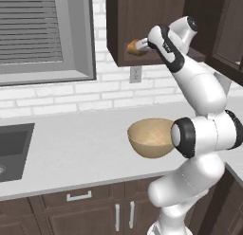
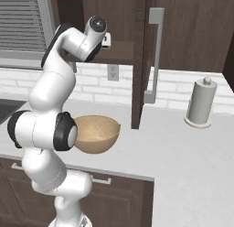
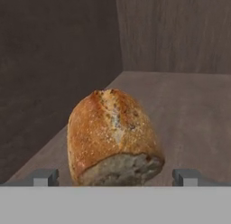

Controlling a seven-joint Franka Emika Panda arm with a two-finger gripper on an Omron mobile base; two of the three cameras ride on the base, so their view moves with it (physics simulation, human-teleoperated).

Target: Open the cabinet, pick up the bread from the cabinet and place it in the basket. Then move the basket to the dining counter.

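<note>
Bread point(image 3: 113, 137) on dark cabinet point(image 3: 189, 114) shelf btwn wide-open hand point(image 3: 115, 177); basket point(image 1: 148, 137) on grey worktop point(image 1: 71, 149).

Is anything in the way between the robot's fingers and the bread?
No, nothing visible. In the hand view the bread lies on the cabinet shelf right ahead, with the open fingers on either side of it and no other thing between.
</note>
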